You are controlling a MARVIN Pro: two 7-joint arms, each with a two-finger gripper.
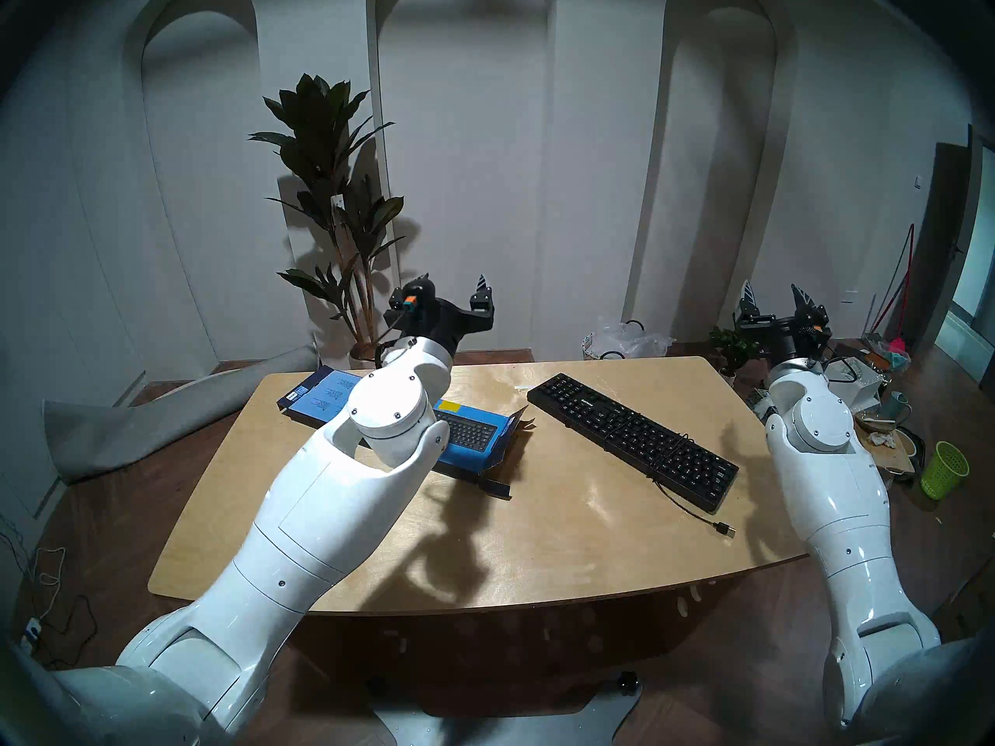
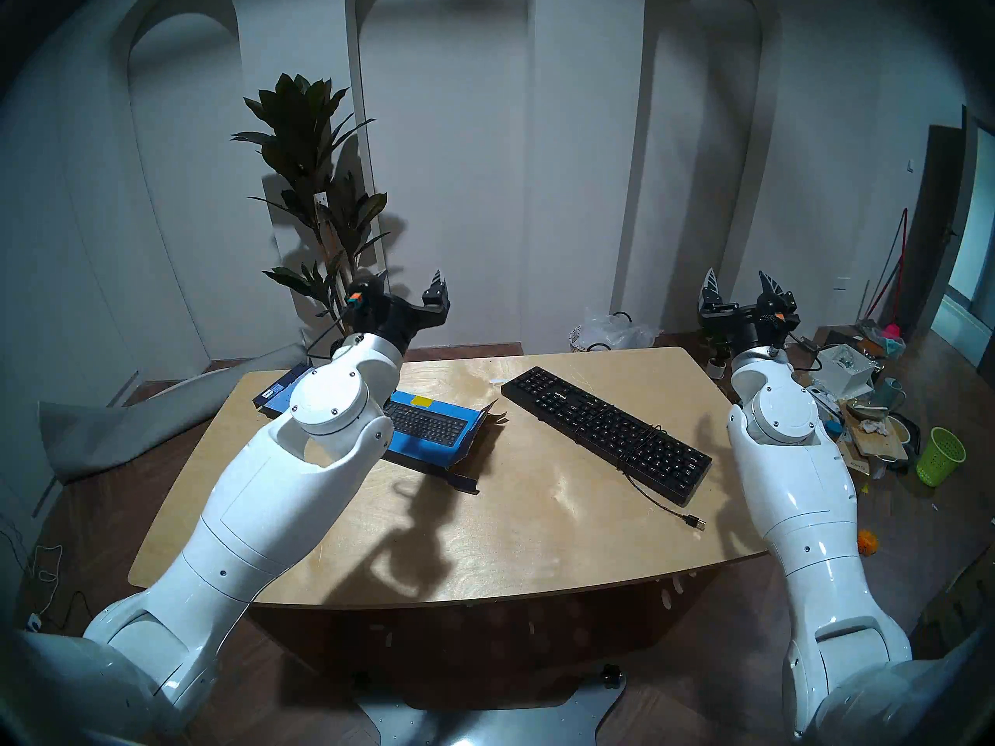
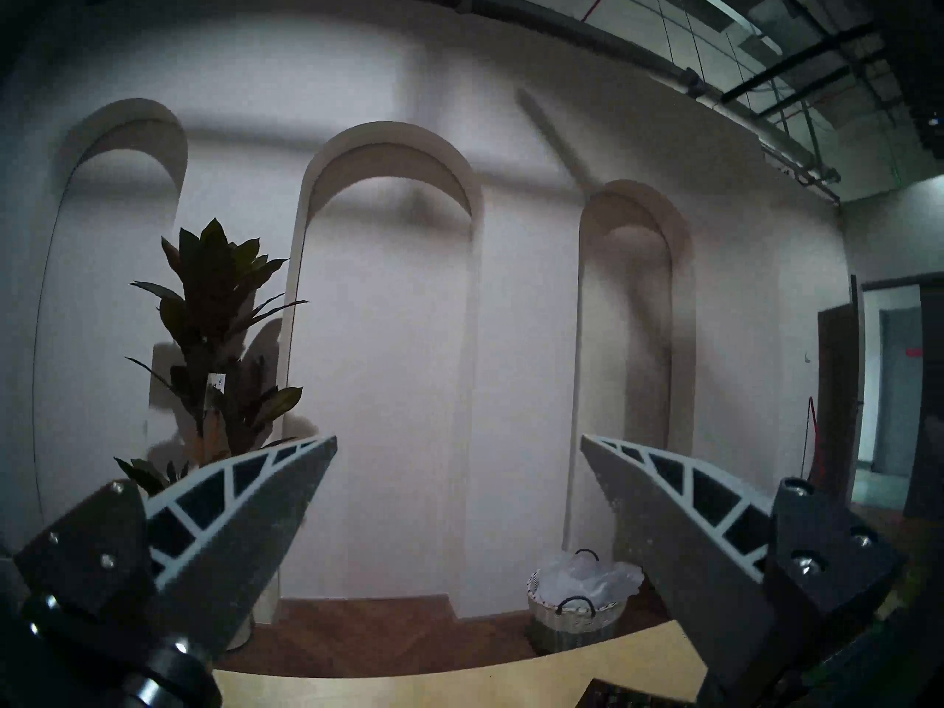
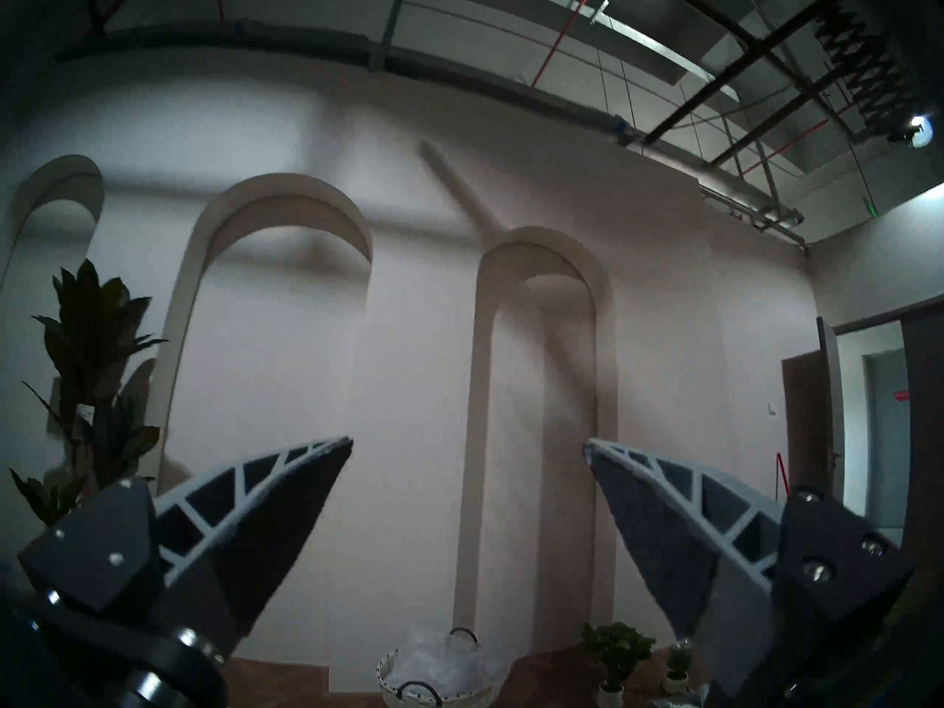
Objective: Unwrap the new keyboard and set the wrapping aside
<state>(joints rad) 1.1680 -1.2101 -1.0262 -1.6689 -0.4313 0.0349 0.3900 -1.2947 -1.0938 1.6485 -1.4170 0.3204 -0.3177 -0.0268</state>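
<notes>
Only the head views show the table (image 1: 371, 565) well: the keyboard (image 1: 635, 438) lies bare at 3 o'clock of its middle, the blue box (image 1: 474, 438) at 9 o'clock, partly behind the left arm. The wrist views see mostly wall and arches. Left gripper (image 1: 452, 293) and right gripper (image 1: 775, 298) are raised, pointing slightly upward, both with jaws apart and empty.

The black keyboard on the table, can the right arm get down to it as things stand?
Probably yes. The keyboard lies bare on the table, nothing on it but its own cable. The right gripper is open, empty and raised beside the table's right edge.
</notes>
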